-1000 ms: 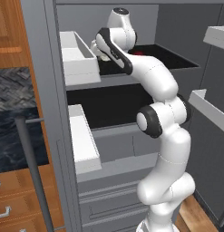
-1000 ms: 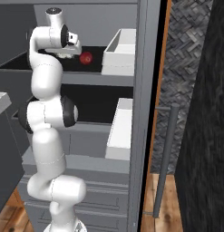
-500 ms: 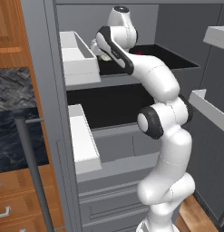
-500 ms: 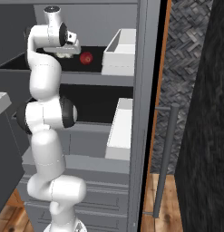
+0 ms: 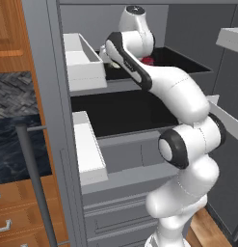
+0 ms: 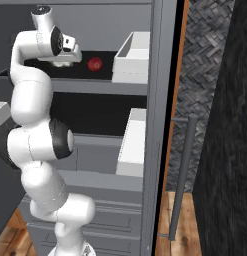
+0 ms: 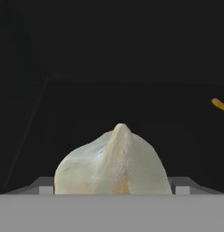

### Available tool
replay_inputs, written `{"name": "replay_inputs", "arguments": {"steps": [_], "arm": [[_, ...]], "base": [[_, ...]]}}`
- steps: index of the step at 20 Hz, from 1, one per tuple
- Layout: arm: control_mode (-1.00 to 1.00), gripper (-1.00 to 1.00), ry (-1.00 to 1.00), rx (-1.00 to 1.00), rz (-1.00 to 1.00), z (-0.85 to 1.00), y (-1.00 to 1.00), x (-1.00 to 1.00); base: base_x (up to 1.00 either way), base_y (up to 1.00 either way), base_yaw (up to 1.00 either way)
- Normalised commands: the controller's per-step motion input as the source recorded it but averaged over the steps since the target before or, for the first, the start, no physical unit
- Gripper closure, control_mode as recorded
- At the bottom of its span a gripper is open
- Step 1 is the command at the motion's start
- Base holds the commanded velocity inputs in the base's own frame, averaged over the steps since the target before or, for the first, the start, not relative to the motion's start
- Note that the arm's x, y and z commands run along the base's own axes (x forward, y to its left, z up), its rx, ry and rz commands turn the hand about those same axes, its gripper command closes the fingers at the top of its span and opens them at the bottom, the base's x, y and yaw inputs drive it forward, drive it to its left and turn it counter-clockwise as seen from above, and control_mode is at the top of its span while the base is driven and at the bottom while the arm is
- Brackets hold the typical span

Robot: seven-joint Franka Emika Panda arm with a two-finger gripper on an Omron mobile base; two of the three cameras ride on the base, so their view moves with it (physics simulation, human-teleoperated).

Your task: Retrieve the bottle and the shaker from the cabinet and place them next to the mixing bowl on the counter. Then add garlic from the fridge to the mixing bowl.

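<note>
The garlic (image 7: 114,163) sits right at the hand camera, a pale bulb with its pointed tip up, held in the gripper over the dark floor of the fridge's top shelf (image 5: 188,65). Grey finger parts flank it low on either side, the gripper (image 6: 62,61) closed on it. From the right base view the hand is tucked low over the shelf, the arm (image 5: 164,84) bent in from outside so the wrist can reach level and deep. A red fruit (image 6: 95,63) lies just beside the hand, apart from it. A white bin (image 6: 132,57) stands on the door side, clear of the reach.
</note>
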Motion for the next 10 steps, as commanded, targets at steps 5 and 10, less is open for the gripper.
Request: {"name": "replay_inputs", "arguments": {"steps": [5,10], "arm": [[-1.0,1.0,-0.26,0.0,0.0,0.0,0.0,-1.0],[-1.0,1.0,-0.22,0.01,0.0,0.06,0.0,-1.0]], "base": [[0.0,0.0,0.0],[0.0,0.0,0.0]]}}
